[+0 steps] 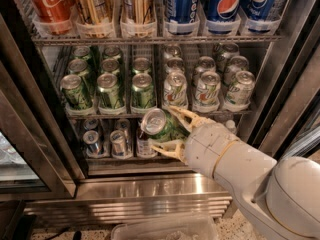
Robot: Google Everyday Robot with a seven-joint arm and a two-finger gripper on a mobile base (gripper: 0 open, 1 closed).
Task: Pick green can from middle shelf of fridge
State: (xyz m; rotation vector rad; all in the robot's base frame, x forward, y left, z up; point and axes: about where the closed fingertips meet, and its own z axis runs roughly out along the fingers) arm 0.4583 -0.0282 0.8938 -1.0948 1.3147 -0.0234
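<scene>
My gripper [169, 129] is shut on a green can [160, 125] with a silver top. It holds the can tilted, top toward the upper left, in front of the fridge [35, 149] and just below the front edge of the middle shelf [120, 115]. One cream finger [184, 115] lies over the can and the other under it. Several more green cans [109, 90] stand in the left lanes of that shelf. White cans with green-red print [207, 88] stand in the right lanes.
The top rack holds red, gold and blue cans [224, 4]. The bottom rack holds small silver cans [118, 143]. The dark door frame [280, 84] stands at the right, the stainless base panel [150, 194] below. A clear plastic bin [165, 229] sits by the floor.
</scene>
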